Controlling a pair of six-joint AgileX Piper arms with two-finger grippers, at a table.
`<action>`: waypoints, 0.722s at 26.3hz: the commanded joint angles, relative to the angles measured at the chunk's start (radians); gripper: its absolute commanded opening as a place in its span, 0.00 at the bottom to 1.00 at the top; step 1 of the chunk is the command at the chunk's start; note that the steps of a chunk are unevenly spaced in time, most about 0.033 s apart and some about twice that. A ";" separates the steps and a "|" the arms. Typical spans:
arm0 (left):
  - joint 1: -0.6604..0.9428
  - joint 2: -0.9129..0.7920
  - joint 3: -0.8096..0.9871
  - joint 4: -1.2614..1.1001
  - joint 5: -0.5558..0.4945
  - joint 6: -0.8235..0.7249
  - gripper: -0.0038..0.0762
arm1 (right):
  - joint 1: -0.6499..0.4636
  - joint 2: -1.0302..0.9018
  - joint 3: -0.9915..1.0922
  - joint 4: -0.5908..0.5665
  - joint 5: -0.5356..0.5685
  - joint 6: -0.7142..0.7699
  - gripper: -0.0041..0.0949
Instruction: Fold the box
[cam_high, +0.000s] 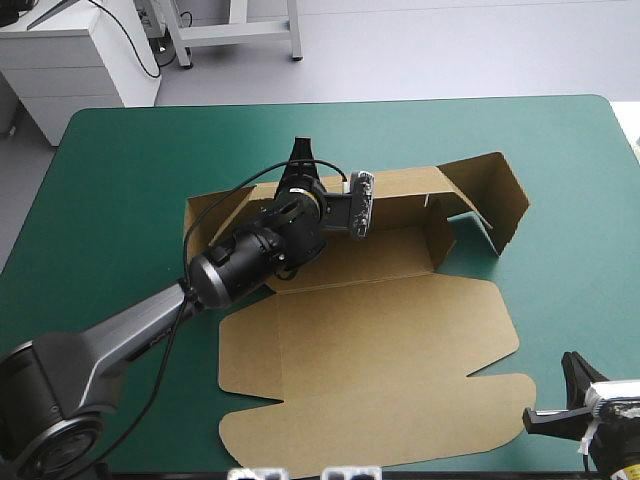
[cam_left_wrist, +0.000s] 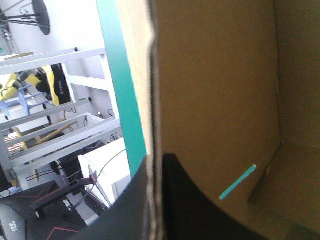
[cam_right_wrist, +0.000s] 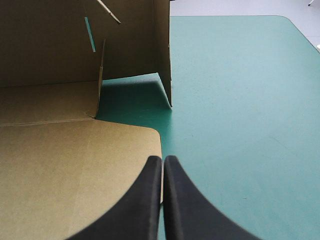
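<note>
The grey-and-black left arm reaches from the lower left of the high view up to the centre. Its wrist is angled down. The left gripper, two broad black fins, points toward the top of the frame and is pinched on a raised wall of the brown cardboard box. The right gripper sits in the lower right corner, its fins pressed into one pointed arch.

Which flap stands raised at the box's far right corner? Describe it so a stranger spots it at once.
On the teal-green table, find the brown box at the middle. At its far right corner a flap stands up, tilted. The lid nearer the robot lies flat, and the far wall is in the left gripper; this flap stands free.
</note>
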 joint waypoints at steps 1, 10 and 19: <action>-0.011 -0.110 0.101 0.134 -0.139 -0.113 0.04 | -0.006 -0.023 -0.028 -0.002 -0.073 -0.003 0.04; -0.009 -0.050 0.231 0.374 -0.162 -0.300 0.04 | -0.006 -0.023 -0.028 -0.002 -0.073 -0.003 0.04; -0.009 -0.036 0.231 0.417 -0.186 -0.370 0.04 | -0.006 -0.022 -0.028 -0.002 -0.079 -0.003 0.04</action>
